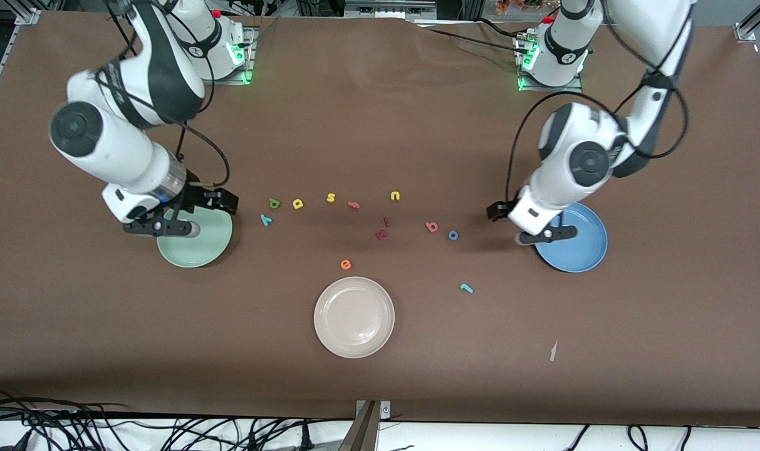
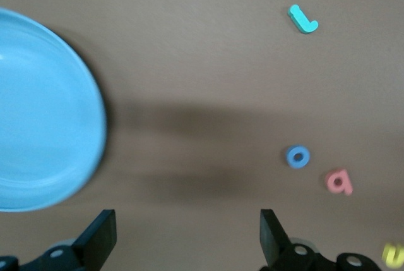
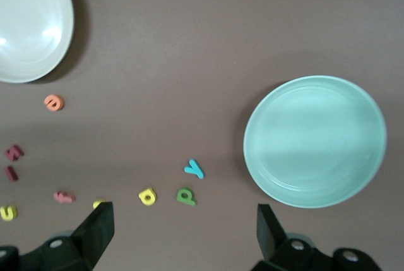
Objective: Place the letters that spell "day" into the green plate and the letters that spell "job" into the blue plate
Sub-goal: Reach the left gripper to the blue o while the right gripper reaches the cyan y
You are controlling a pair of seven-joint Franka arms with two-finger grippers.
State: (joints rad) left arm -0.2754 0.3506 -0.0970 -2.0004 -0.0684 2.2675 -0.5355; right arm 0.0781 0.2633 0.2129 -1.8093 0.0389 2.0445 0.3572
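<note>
Both plates empty; all six task letters lie loose on the tabletop. Right gripper hovers, fingers wide, over the green plate; "d", "a", "y" sit just beside it. Left gripper, fingers wide, hovers at the blue plate rim; "b", "o" near, "j" nearer the camera. Probably each arm serves its own plate
</note>
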